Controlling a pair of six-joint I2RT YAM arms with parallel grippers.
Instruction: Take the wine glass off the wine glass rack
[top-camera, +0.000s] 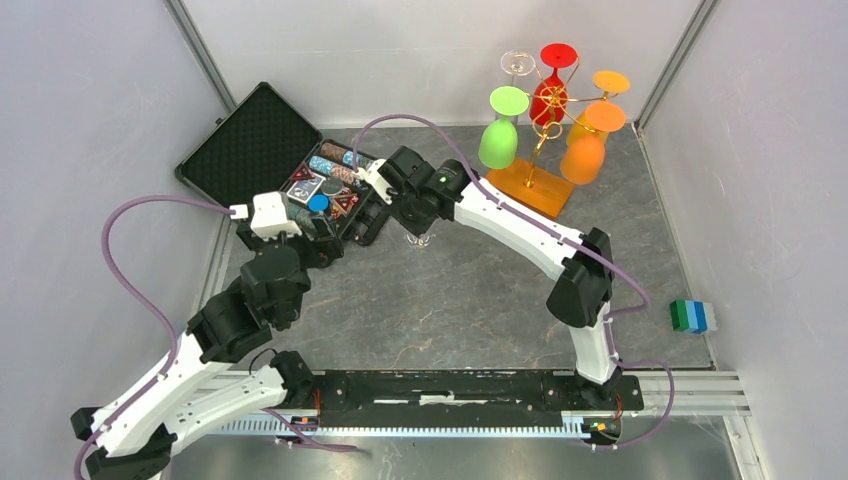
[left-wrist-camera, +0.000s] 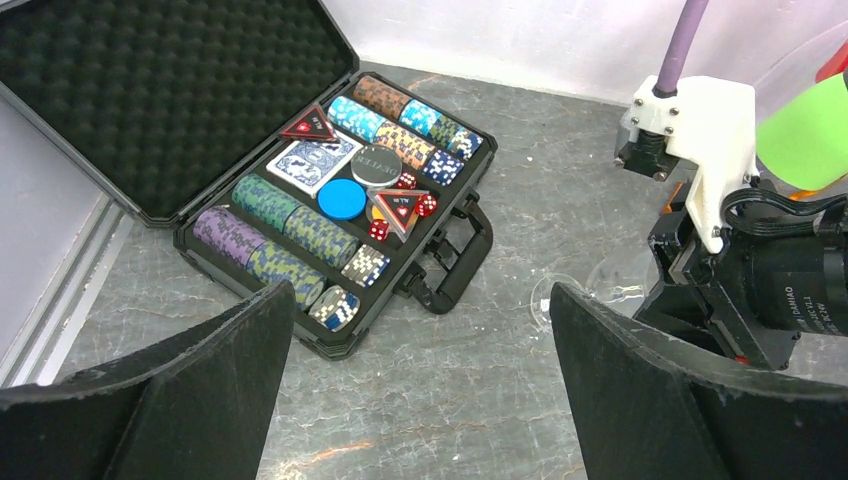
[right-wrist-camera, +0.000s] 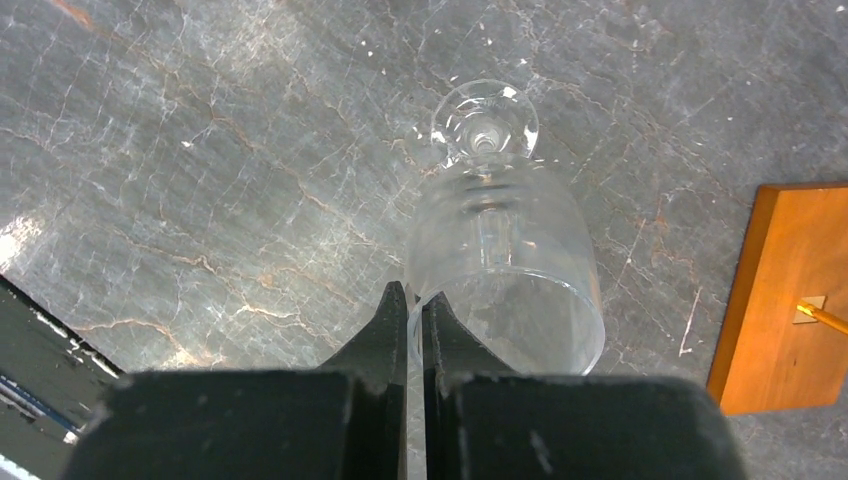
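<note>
Bolted side by side at the near edge. On the left: folded low, elbow sharply bent, forearm angled forward and to the right, ending in the left gripper with jaws spread wide, both dark fingers far apart, nothing between them. On the right: stretched forward and across to the left in one long arc, wrist pitched steeply down, ending in the right gripper with jaws pressed almost together, pinching the thin rim of the wine glass, its bowl just ahead and right of the fingertips. Right wrist ahead and right of the left gripper, apart from it.
</note>
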